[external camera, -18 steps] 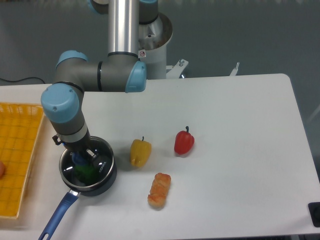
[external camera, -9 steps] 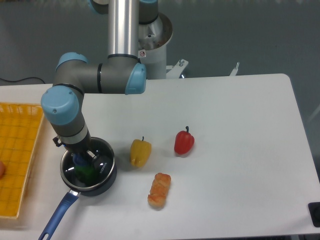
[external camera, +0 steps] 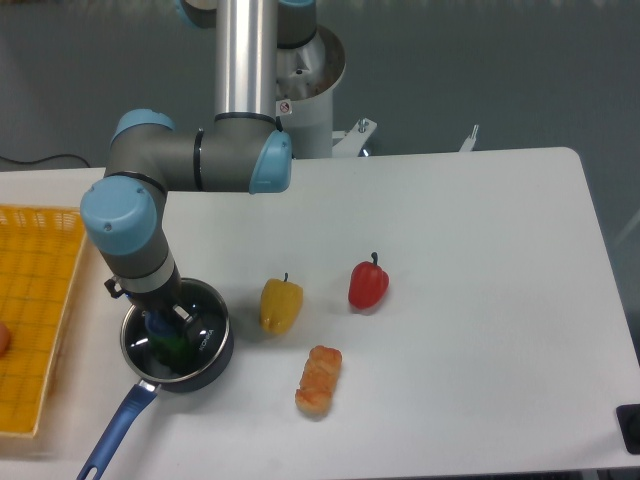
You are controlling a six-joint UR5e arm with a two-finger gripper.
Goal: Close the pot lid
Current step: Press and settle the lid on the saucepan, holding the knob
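The pot (external camera: 216, 361) is a small dark saucepan at the front left of the table, its blue handle (external camera: 115, 434) pointing toward the front edge. The pot lid (external camera: 203, 334), clear glass with a metal rim, lies over the pot's mouth, and something green shows through it. My gripper (external camera: 160, 323) comes straight down onto the lid's centre, its fingers shut on the blue knob (external camera: 157, 322). The wrist hides the lid's back edge.
A yellow pepper (external camera: 281, 305), a red pepper (external camera: 368, 285) and an orange pastry-like piece (external camera: 319, 380) lie right of the pot. A yellow mesh basket (external camera: 35, 300) fills the left edge. The arm's base (external camera: 300, 70) stands at the back.
The arm has crept slightly left, with the lid and knob staying in the gripper over the pot. Nothing else moved.
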